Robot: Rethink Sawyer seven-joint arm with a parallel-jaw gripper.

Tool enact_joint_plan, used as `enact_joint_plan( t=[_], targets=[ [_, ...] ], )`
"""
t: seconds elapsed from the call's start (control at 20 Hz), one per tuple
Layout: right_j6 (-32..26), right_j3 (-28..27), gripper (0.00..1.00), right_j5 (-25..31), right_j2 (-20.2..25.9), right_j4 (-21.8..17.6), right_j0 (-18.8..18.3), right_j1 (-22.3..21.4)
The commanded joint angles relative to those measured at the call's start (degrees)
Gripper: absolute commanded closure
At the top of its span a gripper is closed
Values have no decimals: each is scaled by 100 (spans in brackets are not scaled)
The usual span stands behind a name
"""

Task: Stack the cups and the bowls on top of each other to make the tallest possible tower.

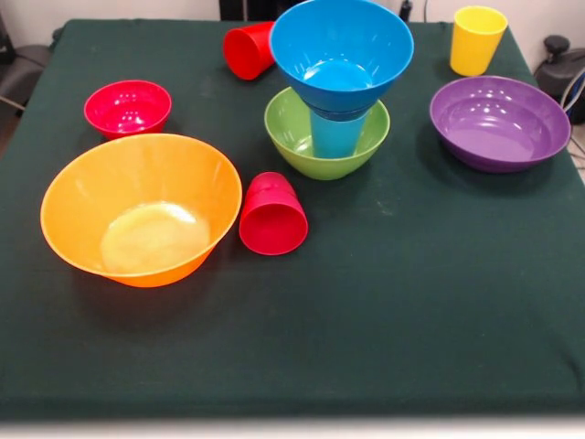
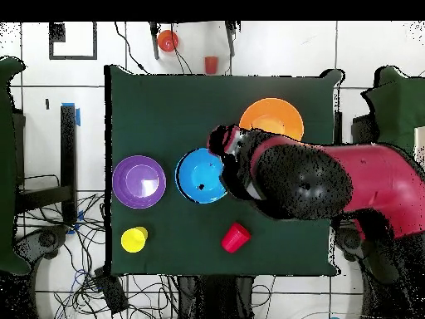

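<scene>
The tower stands at the table's middle back: a green bowl (image 1: 297, 137) holds a light blue cup (image 1: 335, 134), and a medium blue bowl (image 1: 340, 50) (image 2: 202, 176) rests on that cup. The huge orange-yellow bowl (image 1: 137, 215) (image 2: 272, 118) stands apart, with a small red bowl (image 1: 128, 107) behind it. One red cup (image 1: 272, 215) lies on its side beside the orange bowl. The other red cup (image 1: 249, 50) (image 2: 235, 238) lies at the back. The yellow cup (image 1: 477, 39) (image 2: 134, 239) stands upright. The purple bowl (image 1: 500, 122) (image 2: 139, 181) sits alone. The small dark blue bowl is hidden. The gripper (image 2: 226, 151) shows only as the arm's dark end beside the blue bowl.
In the overhead view the red and black arm (image 2: 324, 183) reaches in high from the right and covers the small red bowl and one red cup. The front view shows no arm. Cables and small red things (image 2: 168, 40) lie on the floor beyond the table.
</scene>
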Motion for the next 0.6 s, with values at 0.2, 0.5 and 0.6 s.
enact_joint_plan(
  t=[0.2, 0.5, 0.6],
  targets=[
    [-670, -1629, 0, 1537, -731, -375, 996, 544],
    [-709, -2072, 0, 1422, -1025, -705, 1359, 943],
    [-674, -2263, 0, 1453, -1136, -798, 1502, 1044]
  ],
)
